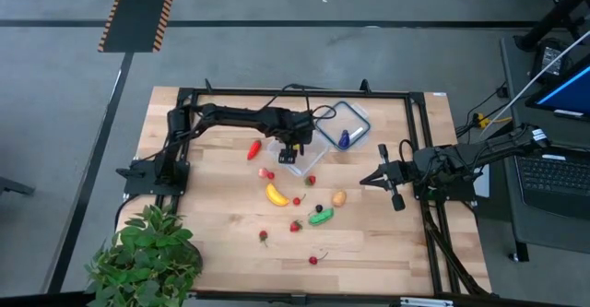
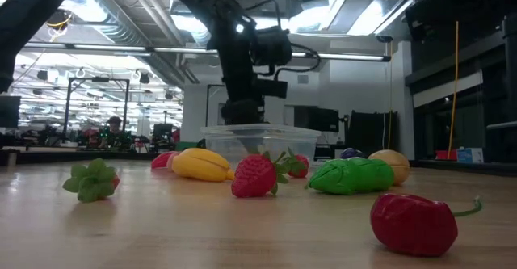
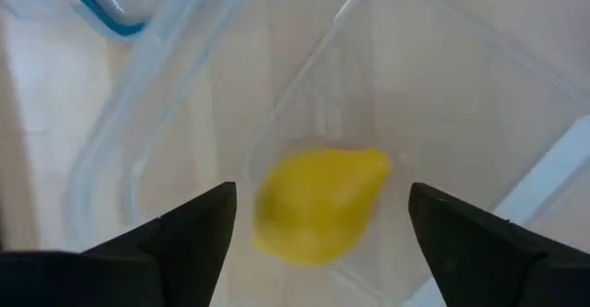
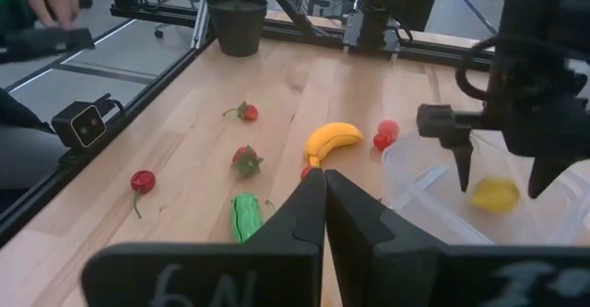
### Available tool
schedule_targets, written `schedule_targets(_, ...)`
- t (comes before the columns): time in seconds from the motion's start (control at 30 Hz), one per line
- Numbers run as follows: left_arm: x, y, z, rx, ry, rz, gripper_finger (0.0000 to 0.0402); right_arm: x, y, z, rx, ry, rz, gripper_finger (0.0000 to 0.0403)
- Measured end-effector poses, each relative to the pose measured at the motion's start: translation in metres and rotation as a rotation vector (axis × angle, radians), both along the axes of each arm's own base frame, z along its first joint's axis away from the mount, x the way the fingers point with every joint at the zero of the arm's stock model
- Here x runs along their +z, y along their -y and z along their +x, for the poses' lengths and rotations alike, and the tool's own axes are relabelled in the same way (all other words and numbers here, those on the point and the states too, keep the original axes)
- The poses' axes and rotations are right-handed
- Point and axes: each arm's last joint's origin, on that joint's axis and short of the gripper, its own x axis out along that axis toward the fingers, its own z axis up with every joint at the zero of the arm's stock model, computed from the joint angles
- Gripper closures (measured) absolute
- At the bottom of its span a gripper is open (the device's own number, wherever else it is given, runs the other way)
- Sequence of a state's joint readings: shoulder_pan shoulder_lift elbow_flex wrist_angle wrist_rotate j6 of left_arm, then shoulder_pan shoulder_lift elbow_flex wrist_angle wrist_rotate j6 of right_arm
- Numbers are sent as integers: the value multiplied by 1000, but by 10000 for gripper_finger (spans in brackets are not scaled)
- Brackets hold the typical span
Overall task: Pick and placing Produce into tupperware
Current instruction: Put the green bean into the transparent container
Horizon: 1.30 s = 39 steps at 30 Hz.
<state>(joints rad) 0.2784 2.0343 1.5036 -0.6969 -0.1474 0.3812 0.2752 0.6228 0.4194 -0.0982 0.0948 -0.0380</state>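
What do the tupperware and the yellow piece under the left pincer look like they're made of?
The tupperware looks like thin clear plastic, glossy: the wood shows through its walls, and its rim catches light. The yellow produce, seen between the open left pincer's fingers, looks like smooth matte moulded plastic or foam; which one cannot be told.

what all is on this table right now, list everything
clear square plastic tub: one, colourless, table middle
yellow toy lemon: one, inside the tub
flat clear lid with blue rim: one, beside the tub
blue-purple toy piece: one, on the lid
yellow toy banana: one, mid table
green toy cucumber: one, beside the tan toy potato
red toy pepper: one, left of the tub
small red toy fruits: several, scattered
leafy green potted plant: one, table corner
left gripper: open, above the tub
right gripper: shut, table's right side
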Motion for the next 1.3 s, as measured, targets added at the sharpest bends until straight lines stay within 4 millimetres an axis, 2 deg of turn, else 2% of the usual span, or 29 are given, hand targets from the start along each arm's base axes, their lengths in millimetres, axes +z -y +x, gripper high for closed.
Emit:
schedule_targets(0.07,9,3,-5,12,-43,39,87,0,0,0,0,0,0,389)
schedule_targets(0.3,60,13,-10,40,78,125,87,-1,-1,2,-1,-8,0,389)
schedule_targets(0.53,116,31,-30,76,285,12,89,-2,-1,3,-1,-14,0,389)
schedule_targets(0.67,134,49,-43,52,413,-13,86,-3,-1,3,4,-27,2,389)
schedule_targets(0.83,130,78,-61,14,546,-24,91,-3,-5,2,39,-24,9,389)
schedule_targets(1.1,101,115,-112,20,722,-54,87,-2,-13,1,89,-10,10,389)
schedule_targets(1.3,77,143,-146,-33,865,-82,89,-2,-17,7,88,13,7,389)
